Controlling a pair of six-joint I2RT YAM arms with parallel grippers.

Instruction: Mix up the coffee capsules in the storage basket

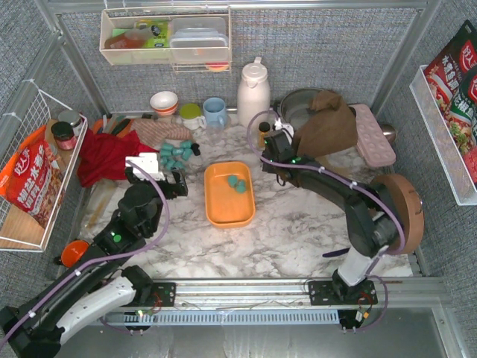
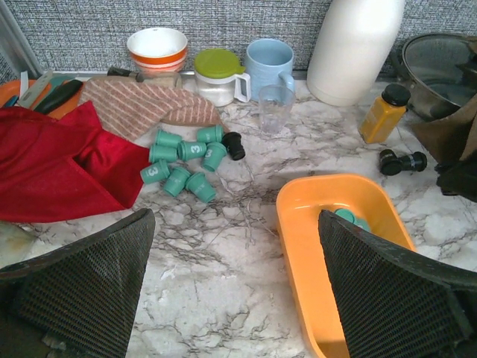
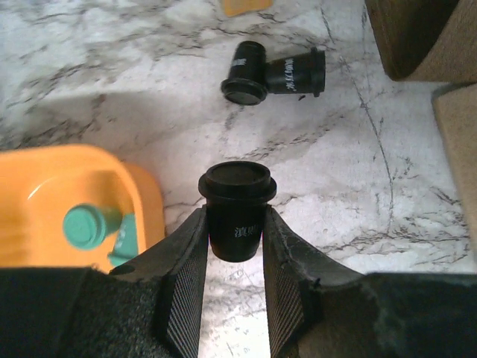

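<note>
- Right gripper (image 3: pixel 235 227) jaws are clamped on a black capsule (image 3: pixel 237 195), pinching its narrower body so the wide rim sticks out past the fingertips.
- Left gripper (image 2: pixel 235 224) jaws are spread wide with nothing between them, hanging over bare marble.
- Orange storage basket (image 1: pixel 227 207) sits mid-table: a shallow rounded rectangle with a low rim, its long side running away from the arm bases.
- Two teal capsules (image 1: pixel 238 183) lie in its far half, close together; the rest of its floor is bare.
- More teal capsules (image 2: pixel 182 160) lie heaped on the marble left of the basket, several on their sides and some showing a printed 3. A lone black capsule (image 2: pixel 233 145) lies at the heap's right edge.
- A pair of black capsules (image 3: pixel 276 71) lies end to end on the marble beyond the gripped one, apart from the basket.
- The gripped capsule hangs just off the basket's far right corner, outside the rim.
- Edges: a red cloth (image 2: pixel 52 164) touches the heap on its left, a striped cloth (image 2: pixel 149 108) lies just behind it, and a yellow bottle (image 2: pixel 384 112) stands near the black pair.
- Open marble lies between heap and basket, and in front of the basket.
</note>
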